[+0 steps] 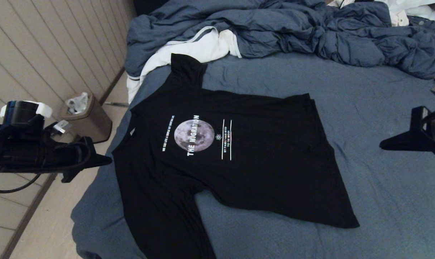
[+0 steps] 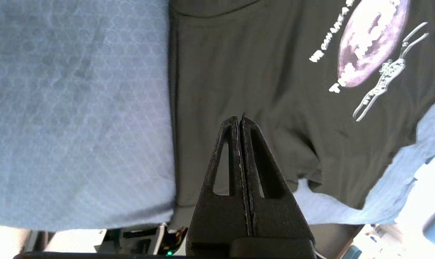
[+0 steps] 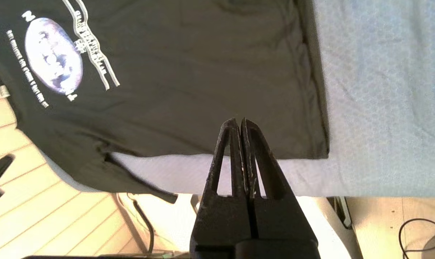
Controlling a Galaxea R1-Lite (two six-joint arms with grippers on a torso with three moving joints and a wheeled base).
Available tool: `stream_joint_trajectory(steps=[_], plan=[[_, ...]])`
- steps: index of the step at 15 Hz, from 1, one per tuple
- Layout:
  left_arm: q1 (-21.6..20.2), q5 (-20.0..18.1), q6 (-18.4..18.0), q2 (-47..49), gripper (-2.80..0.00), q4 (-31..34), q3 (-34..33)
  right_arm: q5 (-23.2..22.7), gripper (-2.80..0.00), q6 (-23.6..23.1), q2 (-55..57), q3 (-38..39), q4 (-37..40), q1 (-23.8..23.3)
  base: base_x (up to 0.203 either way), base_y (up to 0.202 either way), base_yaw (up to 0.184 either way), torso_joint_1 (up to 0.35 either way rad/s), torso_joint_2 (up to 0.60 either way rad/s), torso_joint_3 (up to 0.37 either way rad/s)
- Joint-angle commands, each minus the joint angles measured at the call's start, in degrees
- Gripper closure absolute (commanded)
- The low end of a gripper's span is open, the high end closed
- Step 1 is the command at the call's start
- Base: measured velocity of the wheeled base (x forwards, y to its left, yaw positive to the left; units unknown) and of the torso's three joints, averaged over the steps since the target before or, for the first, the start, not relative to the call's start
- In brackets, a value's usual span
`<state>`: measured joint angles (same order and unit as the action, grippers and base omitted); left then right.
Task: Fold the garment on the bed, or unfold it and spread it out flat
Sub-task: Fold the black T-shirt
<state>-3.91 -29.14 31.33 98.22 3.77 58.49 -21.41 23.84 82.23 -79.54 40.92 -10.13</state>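
The black T-shirt (image 1: 239, 158) lies spread flat, print up, on the blue-grey bed (image 1: 383, 187), with its collar at the left edge and hem to the right. Its grey moon print (image 1: 194, 135) carries white lettering. One sleeve reaches up toward the duvet and the other hangs over the near edge. My left gripper (image 1: 104, 160) hovers shut and empty beside the bed's left edge, above the shirt's collar side (image 2: 239, 72). Far right, my right gripper (image 1: 386, 145) is held shut and empty above the sheet, apart from the shirt's hem (image 3: 311, 90).
A crumpled blue-grey duvet (image 1: 293, 32) fills the far side of the bed, with a white cloth with a grey-striped edge (image 1: 188, 54) beside the upper sleeve. A small bin (image 1: 86, 117) stands on the floor by the slatted wall at left.
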Motion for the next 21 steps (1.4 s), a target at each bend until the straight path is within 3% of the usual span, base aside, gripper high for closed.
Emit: stream_joint_trajectory(steps=[1,7,11,17,21], plan=[[-0.31,-0.11,0.14,2.50,-2.80,-1.45,0.02,-0.13,0.00,0.15,0.13,-0.82,0.38,0.11,0.000,0.000,0.000,0.000,0.00,0.000],[-0.18,-2.53,0.00,2.56,-2.80,-2.39,-4.79,-0.10,0.00,-0.46,2.42,-0.88,0.08,-0.12,0.000,0.000,0.000,0.000,0.00,0.000],[2.73,-3.36,-0.04,2.55,-2.80,-2.86,-9.32,-0.13,0.00,-0.55,4.52,-0.88,-0.14,-0.06,0.000,0.000,0.000,0.000,0.00,0.000],[5.76,-3.56,0.61,5.84,-2.80,-8.08,-10.67,-0.08,0.00,-0.64,5.90,-1.97,-0.49,0.11,0.000,0.000,0.000,0.000,0.00,0.000],[8.32,-3.47,3.97,7.35,-2.80,-12.00,-10.39,-0.21,0.00,-0.64,7.16,-2.37,-0.58,0.11,0.000,0.000,0.000,0.000,0.00,0.000]])
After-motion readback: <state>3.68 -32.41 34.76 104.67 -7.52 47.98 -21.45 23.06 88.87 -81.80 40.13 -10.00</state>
